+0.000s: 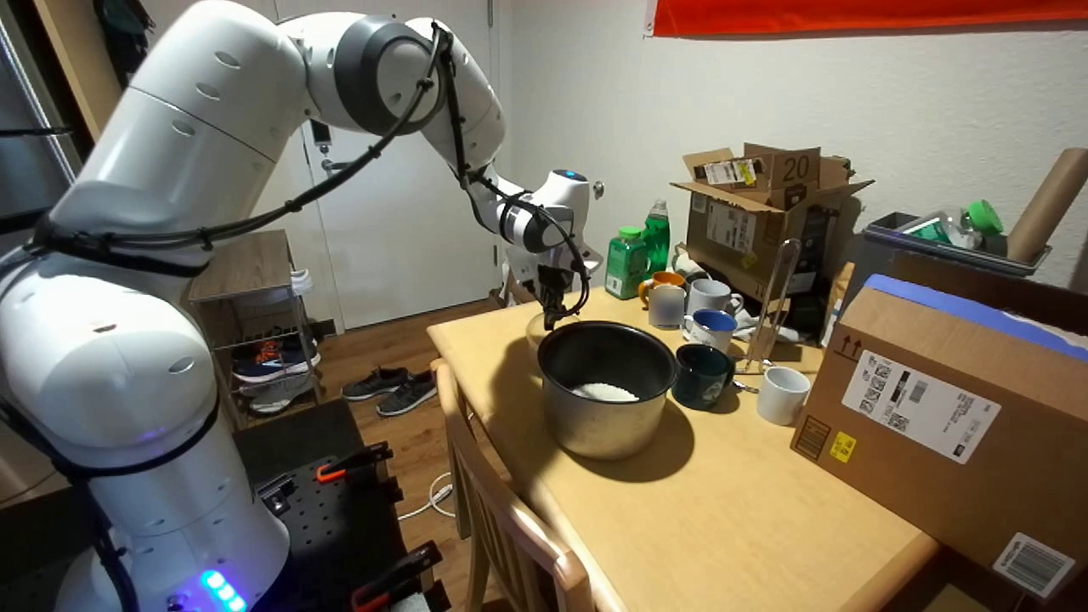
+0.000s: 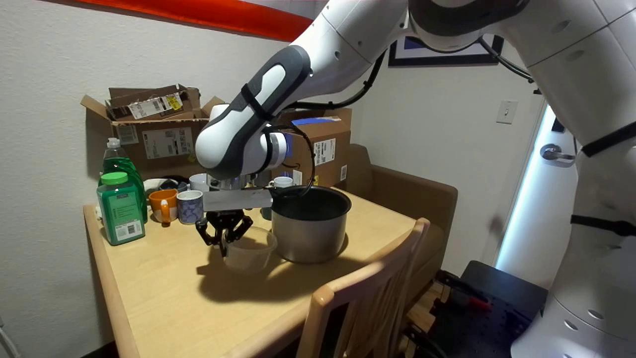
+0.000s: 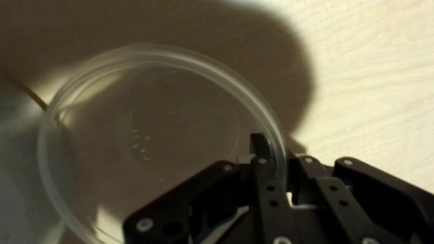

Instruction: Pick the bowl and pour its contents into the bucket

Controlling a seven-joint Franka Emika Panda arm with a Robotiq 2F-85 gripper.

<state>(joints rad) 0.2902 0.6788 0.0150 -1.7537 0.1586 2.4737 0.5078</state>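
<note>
From left: my gripper [image 2: 222, 247], jaws pinching the rim of the clear bowl [image 2: 252, 257]; just beside the bowl, the bucket [image 2: 310, 236]. Only my wrist view shows grains [image 3: 135, 146] in the bowl; only an exterior view, the bucket's white contents [image 1: 605, 392].

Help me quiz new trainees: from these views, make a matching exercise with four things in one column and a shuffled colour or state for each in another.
Things
1. bowl
2. bucket
3. chair
4. wall hanging

Colour or state
A. has a white heap inside
B. red
C. gripped at the rim by the jaws
D. wooden, with a slatted back

Pairs: 1-C; 2-A; 3-D; 4-B
</note>
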